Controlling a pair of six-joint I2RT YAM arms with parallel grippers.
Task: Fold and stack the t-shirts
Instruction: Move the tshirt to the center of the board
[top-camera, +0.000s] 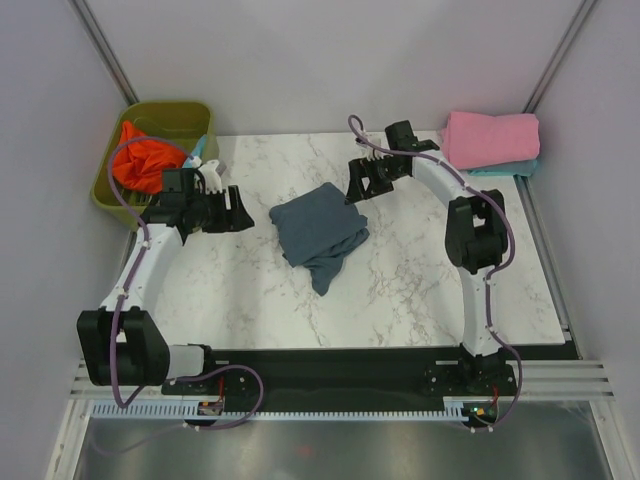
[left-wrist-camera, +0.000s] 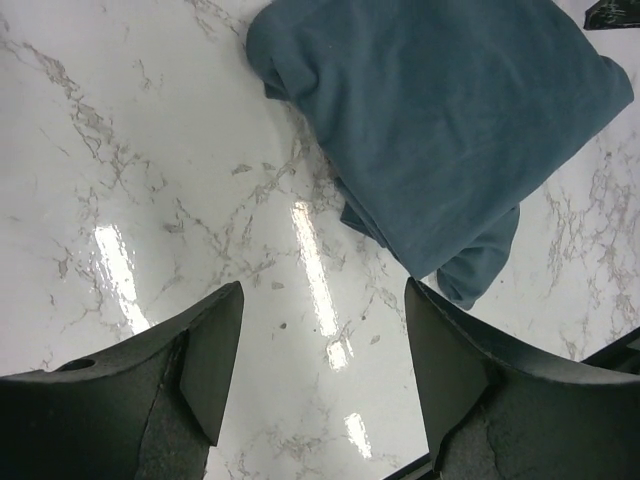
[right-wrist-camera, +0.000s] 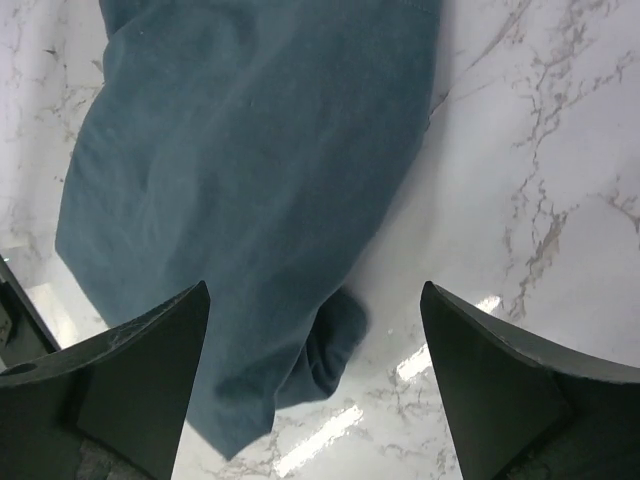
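Where the left hand (top-camera: 238, 212) stands: above the left part of the tabletop (top-camera: 400, 290), just left of the slate blue-grey t-shirt (top-camera: 318, 232), fingers pointing toward it.
Left hand state: fingers (left-wrist-camera: 210, 350) spread, nothing between them; bare marble shows in the gap.
Right hand (top-camera: 358, 186) position: above the tabletop, at the far right corner of the slate blue-grey t-shirt.
Right hand state: fingers (right-wrist-camera: 140, 370) spread wide and empty; the wrist view shows cloth under the left finger and part of the gap, marble under the rest.
Slate blue-grey t-shirt: mid-tabletop, between the two hands, loosely folded into a bundle, with a bunched end trailing toward the near edge.
Pink t-shirt (top-camera: 490, 138): folded, at the far right corner, on top of another shirt.
Teal t-shirt (top-camera: 505, 169): under the pink t-shirt; only its near edge shows.
Orange-red t-shirt (top-camera: 145, 160): crumpled inside the olive-green bin (top-camera: 170, 108).
Olive-green bin: at the far left corner, beside the tabletop.
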